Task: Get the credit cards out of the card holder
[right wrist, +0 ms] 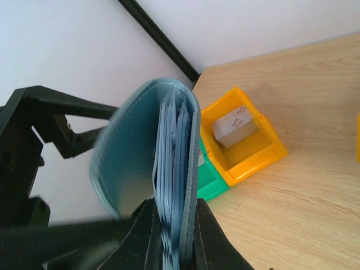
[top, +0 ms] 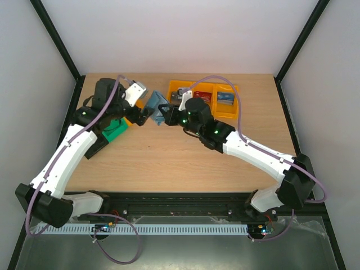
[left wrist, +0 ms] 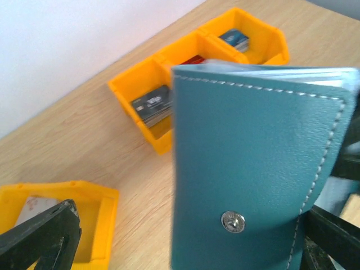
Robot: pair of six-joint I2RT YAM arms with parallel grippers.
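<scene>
The teal card holder is held upright off the table, and my right gripper is shut on its lower edge. Its pale blue pocket leaves are pinched between the black fingers, while one cover bows out to the left. I cannot tell whether cards sit in the pockets. My left gripper is open wide, with the holder's snap-button cover standing between its fingers and untouched. Credit cards lie in bins: dark grey, red, blue, and white.
An orange three-part bin stands at the back, right of the grippers. A single orange bin and a green bin lie under the left arm, with a black bin in front of them. Both arms meet mid-table at the back.
</scene>
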